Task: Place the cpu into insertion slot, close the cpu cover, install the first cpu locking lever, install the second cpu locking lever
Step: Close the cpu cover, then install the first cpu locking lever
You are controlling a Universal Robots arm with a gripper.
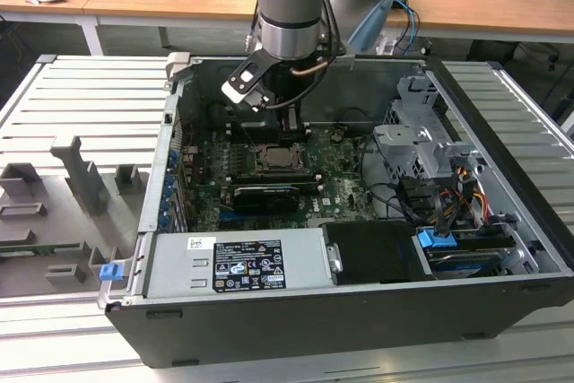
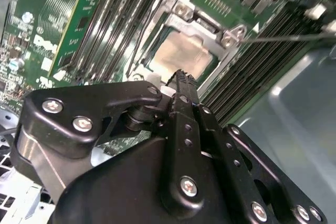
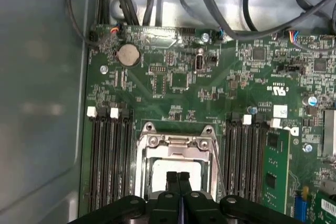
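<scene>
An open desktop computer case (image 1: 296, 320) is lying on a ribbed grey table (image 1: 54, 96). In the exterior view a robot arm (image 1: 291, 6) is hanging into it from twelve o'clock. The gripper (image 1: 289, 125) is hovering low over the middle of the green motherboard (image 1: 345, 177).

In the first wrist view the fingers (image 3: 171, 182) are pressing together, tip against tip, holding nothing. I cannot tell whether they are touching anything below. Closed like this, they are probably serving as one pushing tip rather than as a clamp.

The cpu (image 3: 176, 167) is sitting in the insertion slot (image 3: 149, 182), directly under the fingertips. Its silvery top is showing through the window of the cpu cover (image 3: 176, 141), which is lying flat over it. Memory slots (image 3: 107, 166) are flanking the socket on both sides.

In the second wrist view a thin wire locking lever (image 2: 289, 37) is sticking out from the socket's corner. It is looking unlatched.

In the exterior view the power supply (image 1: 175, 266) is lying at about seven o'clock from the gripper. It is carrying a black-and-white label (image 1: 247, 265) whose print is too small to make out. Small white markings are dotting the board.
</scene>
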